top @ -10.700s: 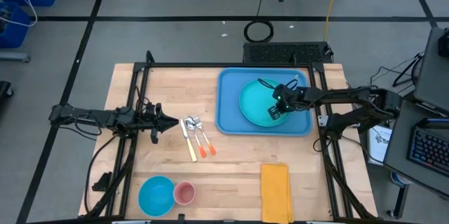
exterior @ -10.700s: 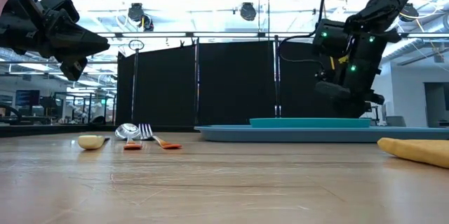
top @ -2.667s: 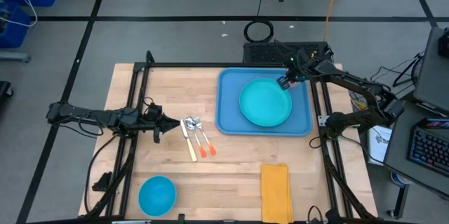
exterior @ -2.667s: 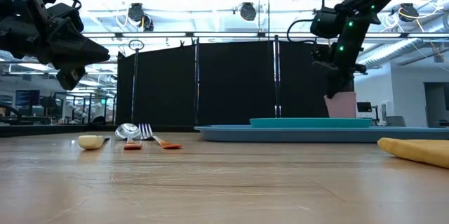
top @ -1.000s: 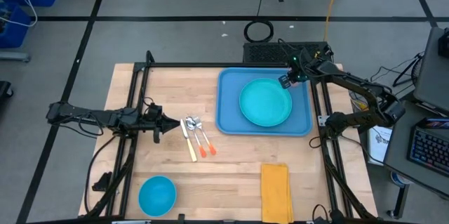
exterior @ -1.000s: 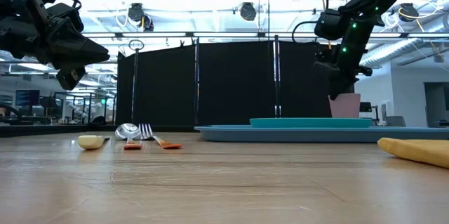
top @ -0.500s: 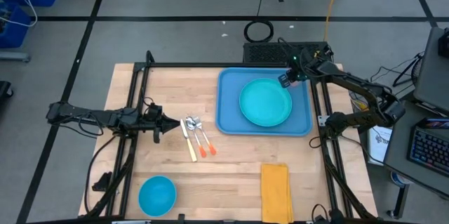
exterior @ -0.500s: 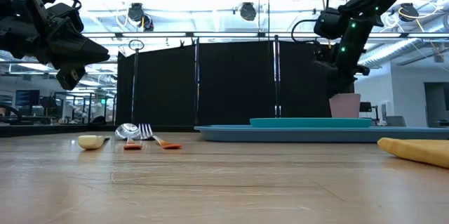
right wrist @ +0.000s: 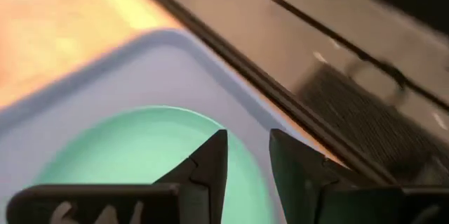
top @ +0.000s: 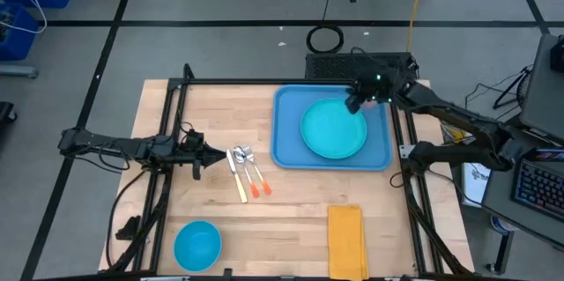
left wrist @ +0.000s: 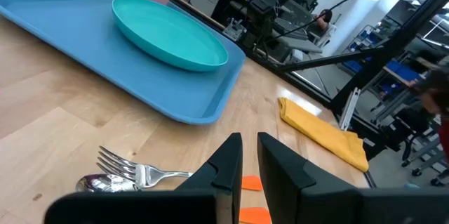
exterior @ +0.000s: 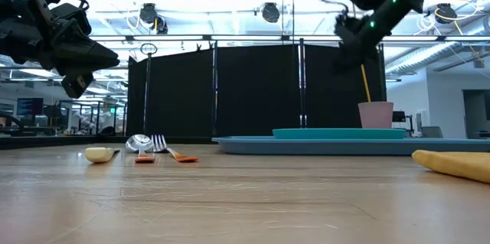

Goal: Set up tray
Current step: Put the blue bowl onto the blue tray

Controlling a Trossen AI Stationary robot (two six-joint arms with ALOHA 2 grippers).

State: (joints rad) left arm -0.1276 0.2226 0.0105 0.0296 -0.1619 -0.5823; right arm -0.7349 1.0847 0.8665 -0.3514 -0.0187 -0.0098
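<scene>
The blue tray (top: 284, 153) lies on the table's far right part and bears the round turquoise plate (top: 333, 131). A pink cup (exterior: 376, 115) stands upright on the tray's far right corner; in the high view my right arm covers it. My right gripper (top: 355, 103) hangs open well above the cup and the plate's far edge, with nothing between its fingers (right wrist: 214, 155). My left gripper (top: 211, 152) waits shut above the table's left part, pointing at the cutlery (top: 247, 172).
A fork, a spoon and a knife with orange and cream handles lie side by side left of the tray. A blue bowl (top: 196, 244) sits at the near left, a folded yellow napkin (top: 346, 239) at the near right. Bare wood lies between them.
My right gripper has left the pink cup's rim and risen well clear of it, tipping up toward level and swinging a little toward the table's left. The cup stays upright on the tray's far right corner.
</scene>
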